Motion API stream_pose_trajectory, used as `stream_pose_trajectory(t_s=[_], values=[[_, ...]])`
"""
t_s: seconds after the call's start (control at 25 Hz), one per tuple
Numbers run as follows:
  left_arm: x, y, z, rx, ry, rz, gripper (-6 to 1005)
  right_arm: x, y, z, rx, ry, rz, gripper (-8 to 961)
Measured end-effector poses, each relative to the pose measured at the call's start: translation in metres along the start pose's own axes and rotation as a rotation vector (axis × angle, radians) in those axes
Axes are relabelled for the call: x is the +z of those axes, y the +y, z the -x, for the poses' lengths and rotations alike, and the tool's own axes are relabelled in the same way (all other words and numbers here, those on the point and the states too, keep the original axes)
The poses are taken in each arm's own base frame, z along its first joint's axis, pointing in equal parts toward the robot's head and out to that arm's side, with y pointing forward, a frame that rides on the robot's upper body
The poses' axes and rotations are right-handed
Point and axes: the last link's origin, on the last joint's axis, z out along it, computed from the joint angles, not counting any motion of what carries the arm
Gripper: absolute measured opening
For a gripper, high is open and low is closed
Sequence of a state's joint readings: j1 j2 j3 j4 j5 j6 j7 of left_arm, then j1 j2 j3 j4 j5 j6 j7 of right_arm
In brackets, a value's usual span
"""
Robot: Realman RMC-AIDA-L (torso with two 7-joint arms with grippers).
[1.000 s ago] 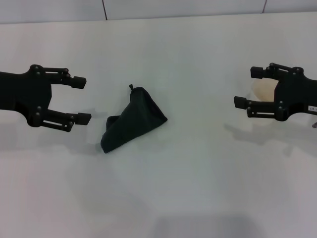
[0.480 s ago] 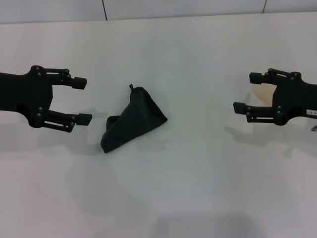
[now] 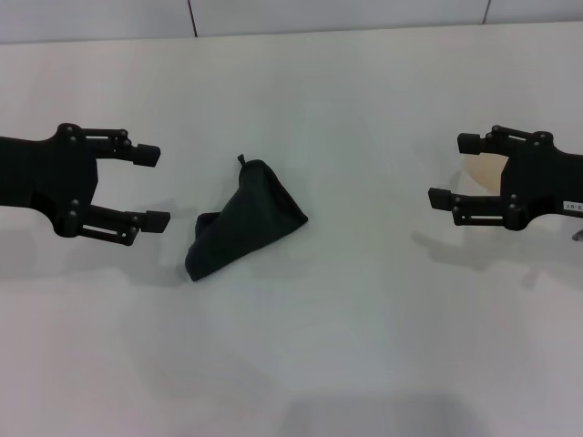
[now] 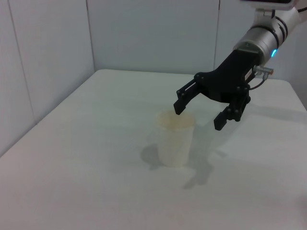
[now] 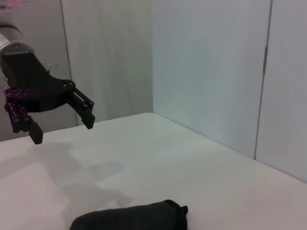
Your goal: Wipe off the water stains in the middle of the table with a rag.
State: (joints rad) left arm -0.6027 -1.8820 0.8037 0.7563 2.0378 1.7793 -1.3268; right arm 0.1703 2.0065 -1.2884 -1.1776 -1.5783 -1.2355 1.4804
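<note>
Lying bunched mid-table [image 3: 364, 82], dark rag [image 3: 244, 218] is held by neither arm: left gripper [image 3: 153, 187] & right gripper [image 3: 448, 169] hover w/ fingers apart, right near a cup [image 4: 175, 139]; no stains discernible, so stage unclear.

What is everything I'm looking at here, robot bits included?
dark crumpled cloth rag: one, dark green-black, lying on the table left of centre, touched by neither gripper
pale translucent plastic cup: one, cream, upright at the table's right side, by the right gripper
white table: one, white, under everything
left gripper: one, black, open, above the table beside the rag
right gripper: one, black, open, at the cup
</note>
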Motion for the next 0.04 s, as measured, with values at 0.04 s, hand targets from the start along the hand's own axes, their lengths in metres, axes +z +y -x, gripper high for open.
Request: stream_pose_trajectory(t_s=[0.04], values=[[0.0001, 0.0, 0.0, 0.0, 0.0, 0.0, 853, 0.0, 0.0, 0.0, 0.0, 0.0, 0.0, 854]])
